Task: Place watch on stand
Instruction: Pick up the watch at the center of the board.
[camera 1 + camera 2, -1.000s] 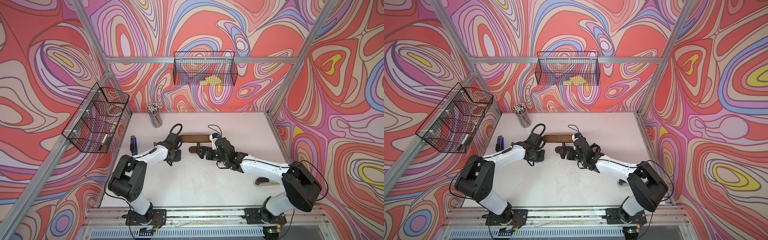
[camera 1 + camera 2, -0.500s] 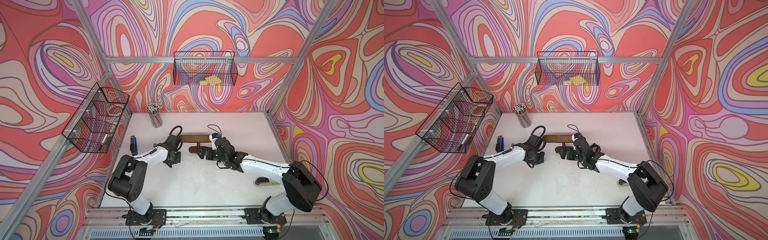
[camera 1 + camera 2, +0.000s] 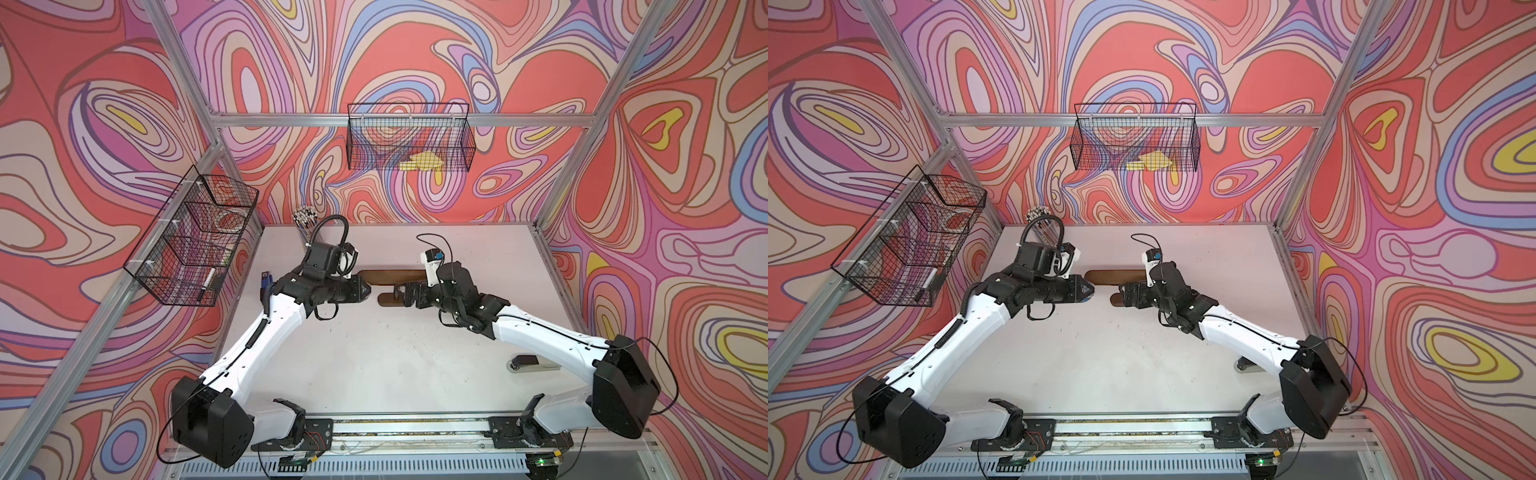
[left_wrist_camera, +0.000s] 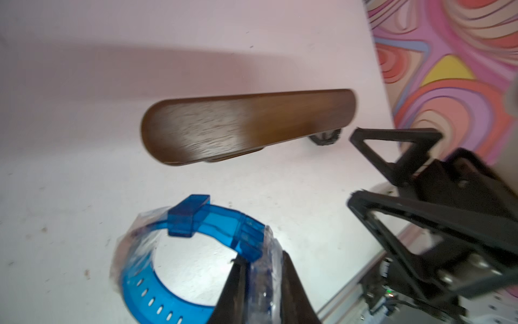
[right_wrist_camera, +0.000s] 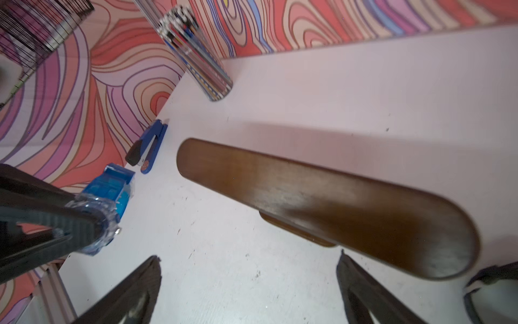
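Observation:
The watch (image 4: pixel 196 224) is translucent blue with a holed strap and a wrap of clear plastic. My left gripper (image 4: pixel 262 261) is shut on its wrapped part and holds it above the table. The watch also shows in the right wrist view (image 5: pixel 112 190). The stand (image 3: pixel 390 276) is dark brown wood and stands mid-table. Its long top bar (image 4: pixel 246 126) lies just beyond the watch. In both top views the left gripper (image 3: pixel 1090 289) sits at the bar's left end. My right gripper (image 5: pixel 249 258) is open over bare table, beside the stand's base (image 3: pixel 386 300) under the bar's right end.
A cup of pens (image 3: pixel 305 220) stands at the back left, and a blue stapler (image 3: pixel 264 282) lies by the left wall. Wire baskets hang on the left wall (image 3: pixel 195 241) and back wall (image 3: pixel 409 141). A small grey and black object (image 3: pixel 525 363) lies near the right arm.
My left gripper has tightened on the watch and carried it up and right, towards the stand's left end. The right arm has risen a little too.

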You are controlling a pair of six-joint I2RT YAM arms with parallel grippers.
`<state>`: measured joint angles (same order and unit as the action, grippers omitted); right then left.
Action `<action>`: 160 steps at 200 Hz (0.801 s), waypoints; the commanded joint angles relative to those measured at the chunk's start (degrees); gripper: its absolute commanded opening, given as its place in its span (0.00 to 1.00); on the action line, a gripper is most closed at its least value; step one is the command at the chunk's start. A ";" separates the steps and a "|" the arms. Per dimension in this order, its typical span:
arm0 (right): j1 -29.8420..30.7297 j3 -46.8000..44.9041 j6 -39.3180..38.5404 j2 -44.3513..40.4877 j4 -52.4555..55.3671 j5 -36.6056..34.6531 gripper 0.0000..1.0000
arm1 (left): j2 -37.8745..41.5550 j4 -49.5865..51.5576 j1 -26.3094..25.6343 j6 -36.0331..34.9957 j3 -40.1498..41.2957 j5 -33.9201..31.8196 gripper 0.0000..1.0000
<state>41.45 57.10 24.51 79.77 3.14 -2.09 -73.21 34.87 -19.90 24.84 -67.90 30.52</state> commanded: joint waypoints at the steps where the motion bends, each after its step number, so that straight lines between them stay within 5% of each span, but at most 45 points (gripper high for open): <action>1: 0.21 -0.18 -6.98 -3.88 -0.51 -6.45 0.98 | -0.45 -6.51 2.57 6.67 1.36 22.69 0.00; 45: 0.12 -0.48 -11.89 -8.67 -3.57 -5.08 0.98 | -1.69 -50.00 3.99 34.51 9.85 40.48 0.00; 92: -0.71 -1.13 -13.86 -10.25 -5.61 -2.68 0.96 | -5.98 -78.91 4.31 52.78 12.21 42.43 0.00; 122: -4.27 -1.91 -12.48 -12.81 -6.18 2.84 0.90 | -14.29 -110.17 4.87 75.40 13.19 40.66 0.00; 160: -8.46 -0.30 -11.52 -12.33 -6.70 15.63 0.85 | -17.67 -110.81 4.87 76.49 12.64 41.51 0.00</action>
<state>34.52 55.88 12.93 67.37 -2.94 4.25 -90.54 -62.74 -15.25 93.17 -55.29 70.50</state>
